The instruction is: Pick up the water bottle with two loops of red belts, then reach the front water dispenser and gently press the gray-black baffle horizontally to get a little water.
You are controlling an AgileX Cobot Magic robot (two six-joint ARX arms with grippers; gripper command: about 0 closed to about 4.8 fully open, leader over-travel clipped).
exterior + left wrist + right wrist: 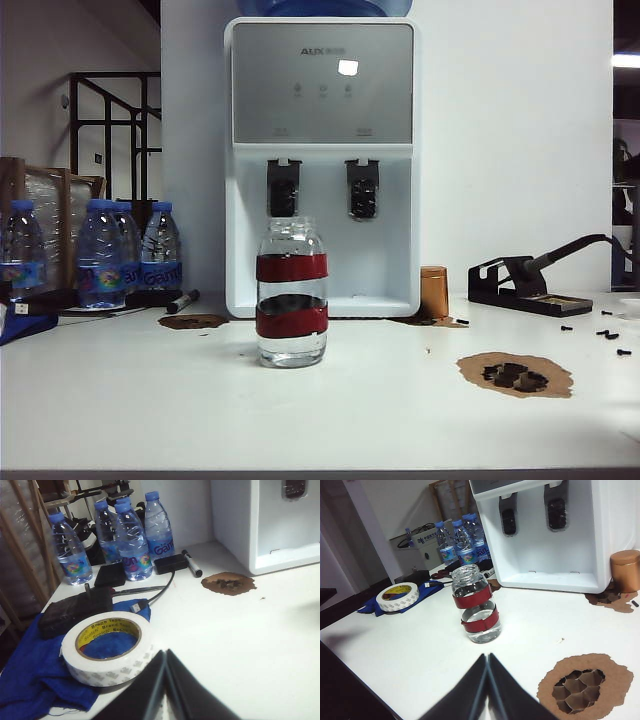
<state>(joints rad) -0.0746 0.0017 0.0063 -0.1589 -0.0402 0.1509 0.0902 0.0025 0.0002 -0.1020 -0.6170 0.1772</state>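
In the exterior view the uncapped water bottle [291, 292] stands at six o'clock from the water dispenser [321, 165], a little water in its base; the left wrist view shows the left gripper [165, 656] closed, empty, near capped bottles [131, 542]; the right wrist view shows the right gripper [487, 660] likewise closed, empty, facing that bottle.

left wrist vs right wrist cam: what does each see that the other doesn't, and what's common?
Left wrist only: the shut left tool.

Right wrist only: the shut right tool, the water bottle with two red bands, both dark taps including the gray-black baffle, a copper cup.

Both: tape roll, blue-capped plastic bottles, water dispenser, white table.
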